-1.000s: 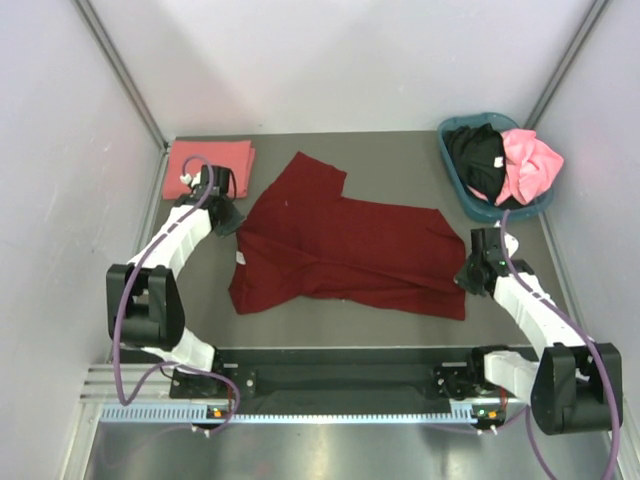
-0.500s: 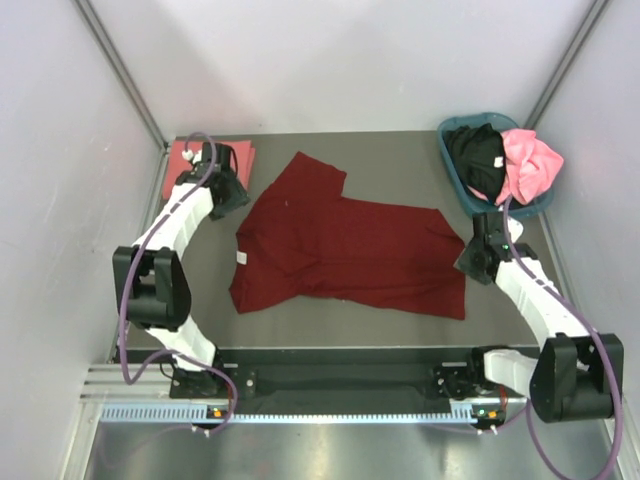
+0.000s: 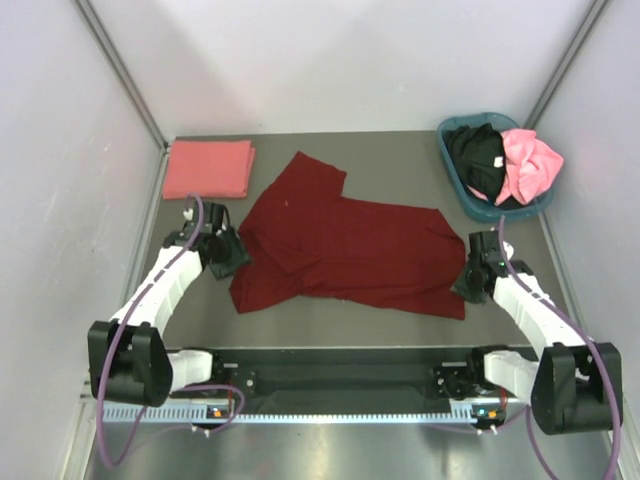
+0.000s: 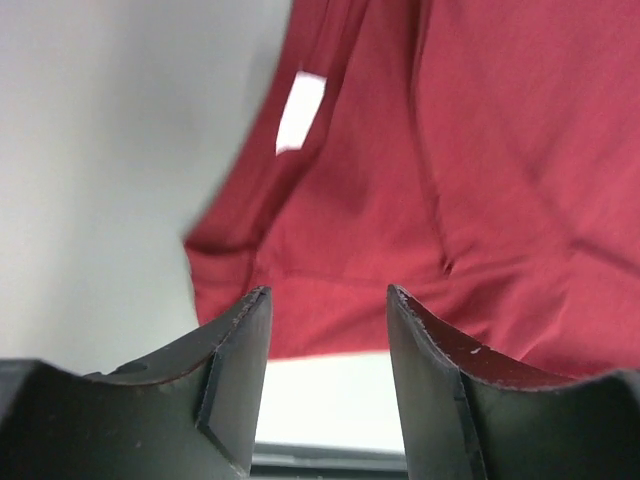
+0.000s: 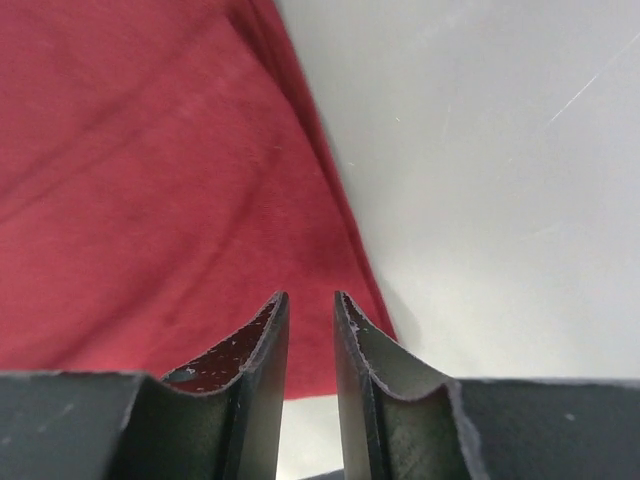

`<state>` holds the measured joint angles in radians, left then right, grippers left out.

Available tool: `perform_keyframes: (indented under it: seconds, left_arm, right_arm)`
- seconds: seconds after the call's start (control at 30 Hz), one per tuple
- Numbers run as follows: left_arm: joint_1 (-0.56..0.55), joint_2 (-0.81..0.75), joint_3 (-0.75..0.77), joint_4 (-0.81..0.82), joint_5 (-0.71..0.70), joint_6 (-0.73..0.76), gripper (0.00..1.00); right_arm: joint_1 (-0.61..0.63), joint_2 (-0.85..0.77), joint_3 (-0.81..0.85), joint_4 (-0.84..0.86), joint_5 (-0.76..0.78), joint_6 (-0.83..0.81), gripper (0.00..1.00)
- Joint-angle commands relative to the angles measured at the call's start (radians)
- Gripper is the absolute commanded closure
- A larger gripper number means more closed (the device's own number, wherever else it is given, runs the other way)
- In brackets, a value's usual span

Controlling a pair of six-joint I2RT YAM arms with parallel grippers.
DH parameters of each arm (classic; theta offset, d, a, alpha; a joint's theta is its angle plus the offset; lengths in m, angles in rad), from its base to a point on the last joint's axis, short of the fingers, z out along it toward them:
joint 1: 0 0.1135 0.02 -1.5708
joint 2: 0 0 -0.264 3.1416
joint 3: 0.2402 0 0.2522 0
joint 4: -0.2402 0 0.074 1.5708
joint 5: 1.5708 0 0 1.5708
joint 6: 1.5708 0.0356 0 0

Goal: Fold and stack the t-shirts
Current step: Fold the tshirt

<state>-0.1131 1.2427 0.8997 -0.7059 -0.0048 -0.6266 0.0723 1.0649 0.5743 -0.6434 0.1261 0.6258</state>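
Two empty grippers flank the maroon t-shirt [image 3: 345, 245], spread mid-frame on the tabletop [image 3: 390, 160]: left gripper [image 3: 230, 256] gaping, right gripper [image 3: 468, 281] barely parted. It looks limp and light; I'd pinch its outer edges.

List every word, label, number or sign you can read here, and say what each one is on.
No text can be read.
White tag on the maroon shirt: blurred, nothing legible.
Small white tag on the black shirt: too small to read.
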Motion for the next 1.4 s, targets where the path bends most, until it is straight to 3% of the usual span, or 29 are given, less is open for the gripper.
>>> perform_keyframes:
  seconds: [0.0, 0.43, 0.6, 0.7, 0.73, 0.77, 0.83, 1.07, 1.37]
  left_arm:
    - [-0.002, -0.022, -0.082, 0.04, 0.118, -0.057, 0.45]
    - [-0.002, -0.006, -0.235, 0.085, -0.072, -0.179, 0.46]
    - [-0.002, 0.029, -0.274, 0.137, -0.046, -0.18, 0.49]
    - [0.0, 0.066, -0.277, 0.151, -0.07, -0.168, 0.67]
    - [-0.002, 0.081, -0.272, 0.152, -0.081, -0.153, 0.83]
    - [-0.002, 0.084, -0.265, 0.148, -0.108, -0.147, 0.9]
    - [0.0, 0.086, -0.24, 0.125, -0.148, -0.136, 1.0]
    - [0.0, 0.032, -0.157, 0.04, -0.331, -0.148, 1.0]
    - [0.0, 0.081, -0.105, 0.005, -0.35, -0.122, 1.0]
  right_arm:
    - [0.007, 0.027, -0.03, 0.079, -0.01, 0.009, 0.75]
    - [0.012, 0.138, 0.007, 0.103, 0.109, 0.031, 0.76]
    - [0.011, 0.177, 0.027, 0.119, 0.133, 0.008, 0.78]
    - [0.012, 0.204, 0.053, 0.108, 0.156, -0.011, 0.8]
    - [0.011, 0.202, 0.053, 0.108, 0.155, -0.015, 0.8]
    - [0.011, 0.204, 0.05, 0.108, 0.156, -0.012, 0.8]
    - [0.011, 0.201, 0.048, 0.11, 0.165, -0.006, 0.8]
    - [0.012, 0.201, 0.058, 0.056, 0.216, 0.035, 0.78]
    - [0.014, 0.066, 0.035, -0.032, 0.28, 0.109, 0.76]
